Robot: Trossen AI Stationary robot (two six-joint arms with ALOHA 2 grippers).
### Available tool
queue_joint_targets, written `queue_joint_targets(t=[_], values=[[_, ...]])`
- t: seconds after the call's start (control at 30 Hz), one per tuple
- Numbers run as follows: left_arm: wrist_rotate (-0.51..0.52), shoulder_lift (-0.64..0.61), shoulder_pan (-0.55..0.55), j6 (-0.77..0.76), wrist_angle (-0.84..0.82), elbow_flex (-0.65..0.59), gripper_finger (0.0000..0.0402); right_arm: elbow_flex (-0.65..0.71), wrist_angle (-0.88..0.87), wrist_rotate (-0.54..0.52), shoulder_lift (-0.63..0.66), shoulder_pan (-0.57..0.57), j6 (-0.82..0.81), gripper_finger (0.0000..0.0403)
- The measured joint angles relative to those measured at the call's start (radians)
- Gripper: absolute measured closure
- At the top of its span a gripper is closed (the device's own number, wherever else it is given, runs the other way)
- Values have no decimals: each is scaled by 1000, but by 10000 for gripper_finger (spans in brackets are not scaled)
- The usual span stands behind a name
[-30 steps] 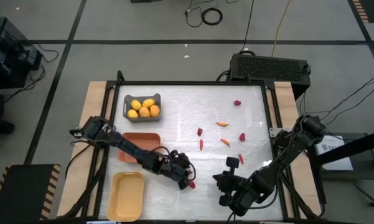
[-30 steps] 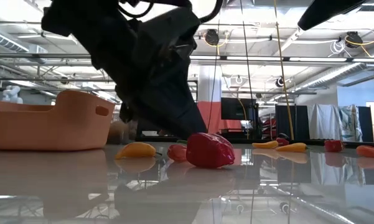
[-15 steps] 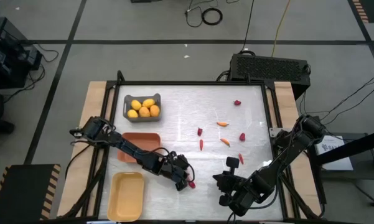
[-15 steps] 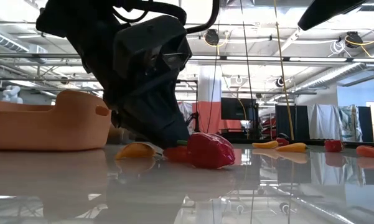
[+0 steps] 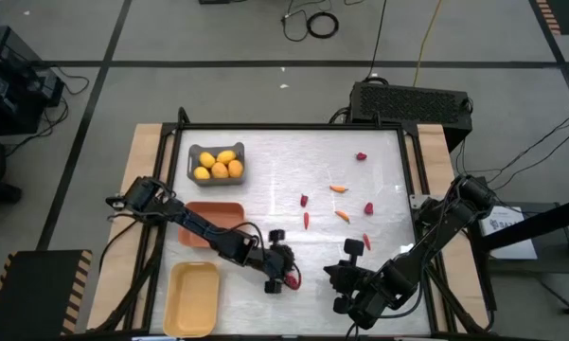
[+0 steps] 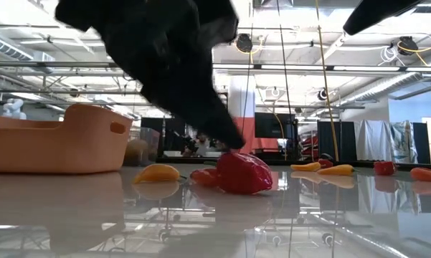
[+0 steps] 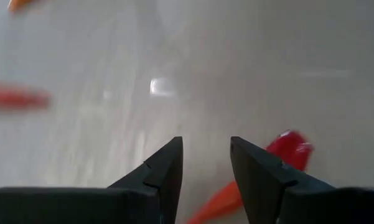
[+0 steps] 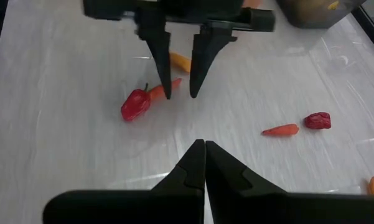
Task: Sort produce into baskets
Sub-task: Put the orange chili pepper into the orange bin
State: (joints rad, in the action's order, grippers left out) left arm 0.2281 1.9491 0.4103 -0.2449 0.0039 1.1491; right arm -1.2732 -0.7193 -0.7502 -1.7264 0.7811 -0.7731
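While the right gripper waits closed at the near edge, the left gripper hangs open and empty beside a red pepper.

arms: 2, matte black, jointed links, loose black cables trailing along each
left gripper: 2 dark fingers, wedge-shaped, tapering to thin tips, on a black crossbar
right gripper: 2 black fingers, pointed tips, broad flat base
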Motion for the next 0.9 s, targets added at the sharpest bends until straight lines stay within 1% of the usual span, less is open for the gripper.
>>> queue_joint_targets(t=[0.1, 0.17, 0.33, 0.4, 0.8, 0.9], values=[[-45, -1, 0, 185, -36, 33, 261, 0, -2, 0, 0, 0, 0, 403], [-49, -1, 1, 286, -85, 45, 261, 0, -2, 0, 0, 0, 0, 403], [-49, -1, 0, 469, -180, 50, 261, 0, -4, 0, 0, 0, 0, 403], [-45, -1, 0, 493, -211, 50, 261, 0, -5, 0, 0, 0, 0, 403], [-65, -1, -3, 495, -233, 50, 261, 0, -4, 0, 0, 0, 0, 403], [-67, -1, -3, 532, -231, 50, 261, 0, -4, 0, 0, 0, 0, 403]])
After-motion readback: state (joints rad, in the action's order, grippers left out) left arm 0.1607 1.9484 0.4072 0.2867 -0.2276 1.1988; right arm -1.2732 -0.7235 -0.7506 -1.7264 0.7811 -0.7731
